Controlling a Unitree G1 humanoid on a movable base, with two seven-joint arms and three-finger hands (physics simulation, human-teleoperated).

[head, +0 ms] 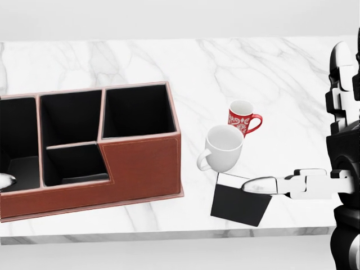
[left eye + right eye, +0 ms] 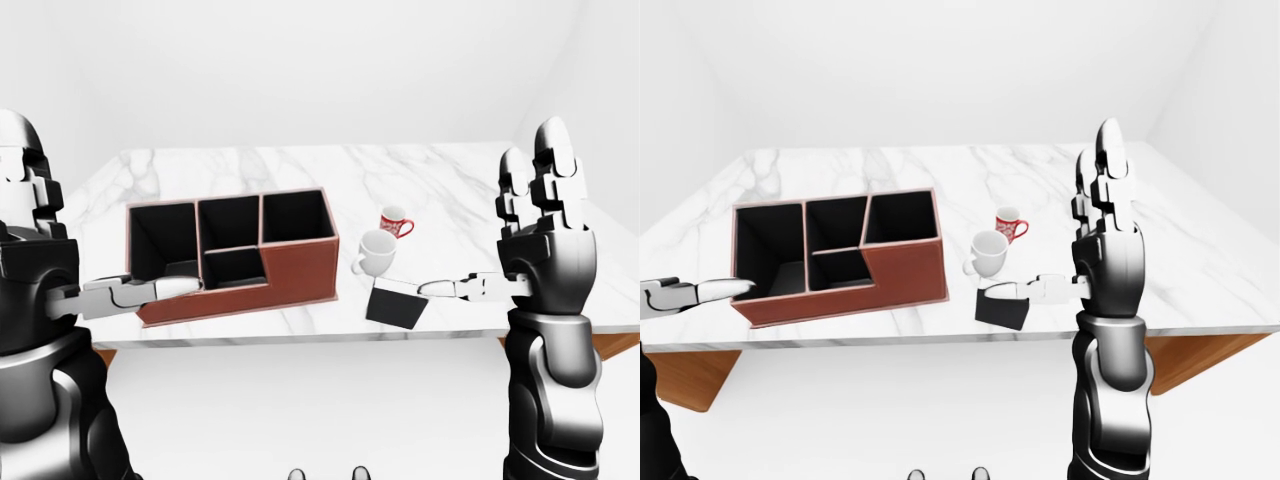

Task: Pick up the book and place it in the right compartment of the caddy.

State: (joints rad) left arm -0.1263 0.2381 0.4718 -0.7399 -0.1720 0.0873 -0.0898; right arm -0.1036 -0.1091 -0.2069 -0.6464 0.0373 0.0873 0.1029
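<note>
The black book point(image 1: 236, 203) lies near the table's bottom edge in the head view, just below a white mug point(image 1: 224, 147). My right hand point(image 2: 540, 255) is open, with its fingers point(image 1: 342, 84) upright at the right edge and its thumb stretched left over the book's top right corner; contact cannot be told. The brown caddy point(image 1: 140, 166) with black insides sits to the book's left, its right compartment point(image 1: 135, 109) being the tallest. My left hand point(image 2: 40, 260) is open too, and its thumb reaches across the caddy's left end.
A red patterned mug point(image 1: 243, 118) stands just above and right of the white one. The white marble table point(image 1: 270, 67) ends at a near edge along the bottom of the head view. Brown wooden sides show under the tabletop point(image 2: 1200, 360).
</note>
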